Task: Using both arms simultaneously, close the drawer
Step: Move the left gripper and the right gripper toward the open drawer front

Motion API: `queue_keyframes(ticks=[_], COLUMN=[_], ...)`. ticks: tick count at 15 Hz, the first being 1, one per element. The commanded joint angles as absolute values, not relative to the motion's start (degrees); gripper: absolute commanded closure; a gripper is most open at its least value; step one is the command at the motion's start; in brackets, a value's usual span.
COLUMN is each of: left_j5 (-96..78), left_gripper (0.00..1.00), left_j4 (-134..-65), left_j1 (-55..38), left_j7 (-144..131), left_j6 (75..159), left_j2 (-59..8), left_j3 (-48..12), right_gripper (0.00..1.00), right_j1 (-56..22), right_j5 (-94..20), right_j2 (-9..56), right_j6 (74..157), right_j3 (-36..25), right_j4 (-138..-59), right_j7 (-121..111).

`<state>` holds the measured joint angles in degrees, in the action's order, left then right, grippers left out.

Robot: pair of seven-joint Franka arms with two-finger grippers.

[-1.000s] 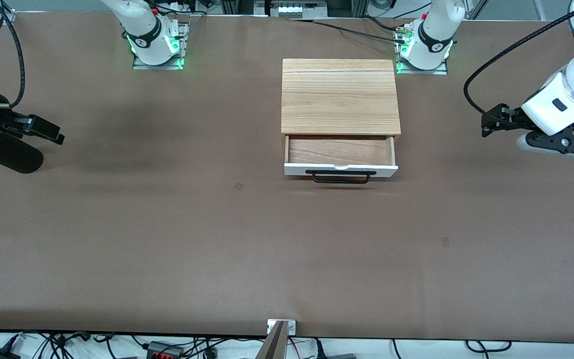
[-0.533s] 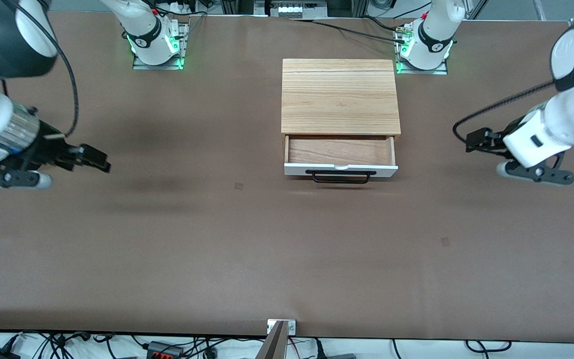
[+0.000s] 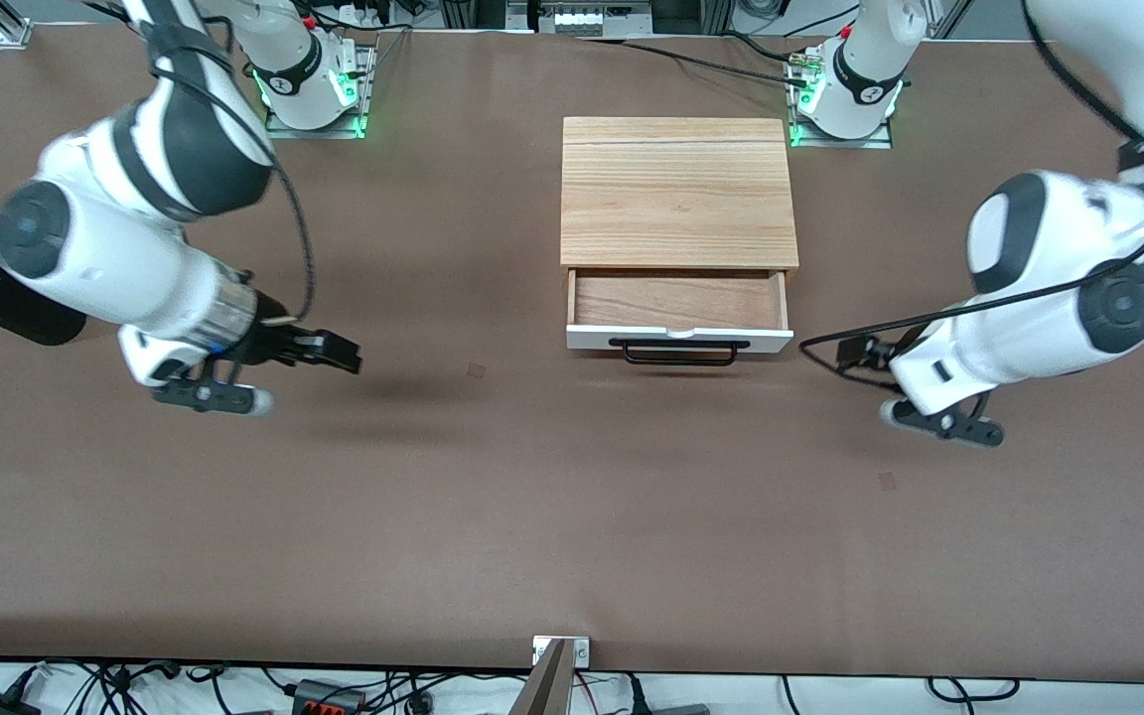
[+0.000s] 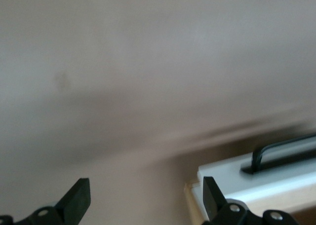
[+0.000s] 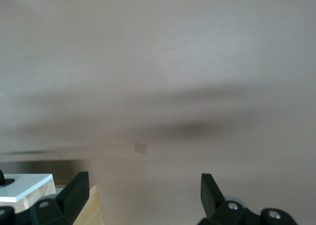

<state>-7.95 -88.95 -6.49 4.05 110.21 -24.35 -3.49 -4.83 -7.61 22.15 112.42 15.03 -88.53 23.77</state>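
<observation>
The drawer [image 3: 676, 302] stands pulled out of the light wood-grain box [image 3: 676, 189], with its white front panel [image 3: 592, 341] and black bar handle [image 3: 679, 355] facing the front camera. My right gripper [image 3: 342, 355] hovers open over the bare table, toward the right arm's end from the drawer. My left gripper [image 3: 852, 351] hovers open just off the drawer's corner at the left arm's end. In the left wrist view my open gripper [image 4: 145, 200] is empty, with the drawer front [image 4: 256, 178] and handle [image 4: 284, 153] beside one finger. In the right wrist view my open gripper [image 5: 143, 193] is empty, with the drawer's corner [image 5: 24, 185] at the edge.
A black vase [image 3: 11, 303] with a red flower stands at the right arm's end of the table. Two small tape marks [image 3: 476, 370] [image 3: 888, 482] lie on the brown table. The arm bases [image 3: 312, 94] [image 3: 845, 99] glow green near the box.
Both arms have swung in from the table's ends toward the drawer and a little nearer the front camera. The drawer has not moved.
</observation>
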Motion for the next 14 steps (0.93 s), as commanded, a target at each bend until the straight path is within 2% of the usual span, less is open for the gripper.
queue_keyframes(ticks=[1, 4, 14], left_j5=[-13.00, -13.27, -15.21], left_gripper=[0.00, 0.00, 0.00], left_j4=[-86.48, -86.48, -92.71], left_j1=[-7.11, -8.87, -10.29], left_j7=[5.01, 5.01, 4.22], left_j6=[117.56, 126.20, 125.51], left_j2=[-28.29, -30.14, -31.47], left_j3=[-3.69, -3.69, -6.23], right_gripper=[0.00, 0.00, 0.00], right_j1=[-7.55, -10.98, -19.68], right_j5=[-9.13, -14.40, -15.64], right_j2=[25.47, 28.20, 37.00], right_j6=[115.65, 120.92, 134.03], right_j3=[15.38, 15.38, 15.38], right_j4=[-87.98, -87.98, -87.80], right_j7=[24.61, 24.52, 24.70])
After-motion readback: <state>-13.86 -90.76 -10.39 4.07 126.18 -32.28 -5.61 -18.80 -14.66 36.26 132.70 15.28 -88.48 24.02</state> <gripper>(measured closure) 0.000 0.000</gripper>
